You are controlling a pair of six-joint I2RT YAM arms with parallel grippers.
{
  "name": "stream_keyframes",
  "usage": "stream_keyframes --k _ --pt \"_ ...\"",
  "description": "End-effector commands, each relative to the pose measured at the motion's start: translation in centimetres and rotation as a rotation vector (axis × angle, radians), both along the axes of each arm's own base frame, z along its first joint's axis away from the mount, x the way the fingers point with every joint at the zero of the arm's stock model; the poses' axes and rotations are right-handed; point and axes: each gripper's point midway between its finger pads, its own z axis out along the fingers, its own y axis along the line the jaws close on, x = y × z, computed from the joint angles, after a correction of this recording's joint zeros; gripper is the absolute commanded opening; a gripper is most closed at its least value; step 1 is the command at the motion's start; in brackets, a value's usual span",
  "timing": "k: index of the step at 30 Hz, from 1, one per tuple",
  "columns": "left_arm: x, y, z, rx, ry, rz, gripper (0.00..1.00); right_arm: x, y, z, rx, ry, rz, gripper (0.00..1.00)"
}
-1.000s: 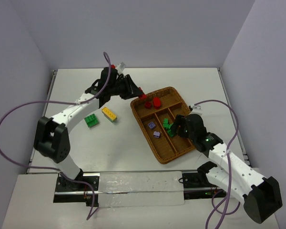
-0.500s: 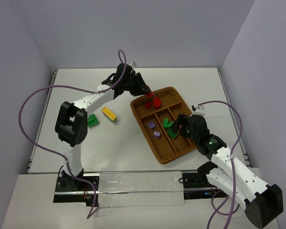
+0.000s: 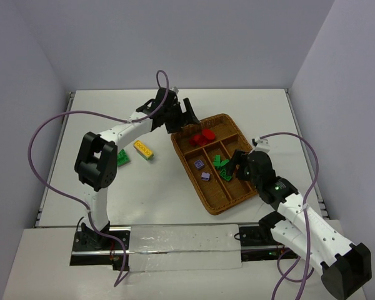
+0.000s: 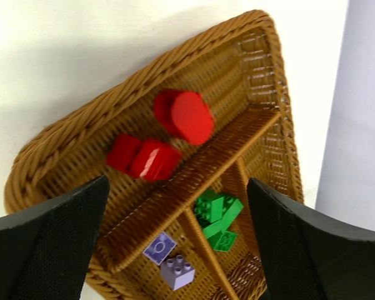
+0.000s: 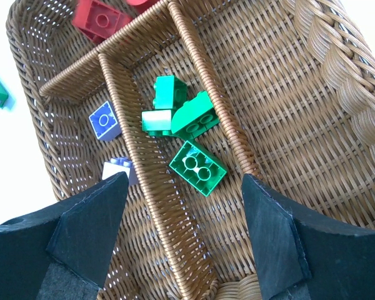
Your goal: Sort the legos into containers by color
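Both pairs of jaws stand wide apart and grip nothing. The left gripper (image 4: 175, 200) hangs over the crosswise section of the wicker tray (image 4: 25, 178), the right gripper (image 5: 184, 187) over its middle slot. Glossy red legos (image 4: 144, 157), one round-topped, lie in the crosswise section at the tray's 11 o'clock end. The right wrist view shows studded green legos (image 5: 184, 119) clumped in the middle slot and pale purple legos (image 5: 104, 120) in the next slot. The top view shows a yellow lego (image 3: 144, 149) and a loose green lego (image 3: 121, 157) on the smooth white table (image 3: 175, 200), at the tray's 9 o'clock.

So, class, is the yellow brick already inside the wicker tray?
No, the yellow brick lies outside the wicker tray, to its left.
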Motion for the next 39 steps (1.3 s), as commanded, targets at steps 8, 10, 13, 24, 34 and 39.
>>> stream_keyframes --k 8,10,13,24,34,39 --pt "-3.2 9.7 3.5 0.373 -0.073 0.248 0.96 0.4 -0.1 1.9 0.0 -0.055 0.006 0.8" --pt "-3.9 13.6 4.1 0.481 -0.096 0.388 0.94 0.4 0.0 1.9 -0.005 -0.054 0.016 0.8" --pt "-6.7 18.7 3.4 0.613 -0.081 0.516 0.88 0.4 0.2 1.8 -0.012 -0.055 0.033 0.8" --pt "-8.3 23.3 -1.4 0.611 0.02 0.667 0.71 0.8 2.0 1.7 0.024 -0.039 0.111 0.8" --pt "-5.4 20.6 -3.2 0.539 0.02 0.634 0.71 0.6 3.2 2.2 0.067 -0.043 0.156 0.8" --pt "-4.7 19.7 -4.2 0.53 0.045 0.614 0.71 0.7 3.4 2.1 0.07 -0.037 0.162 0.8"
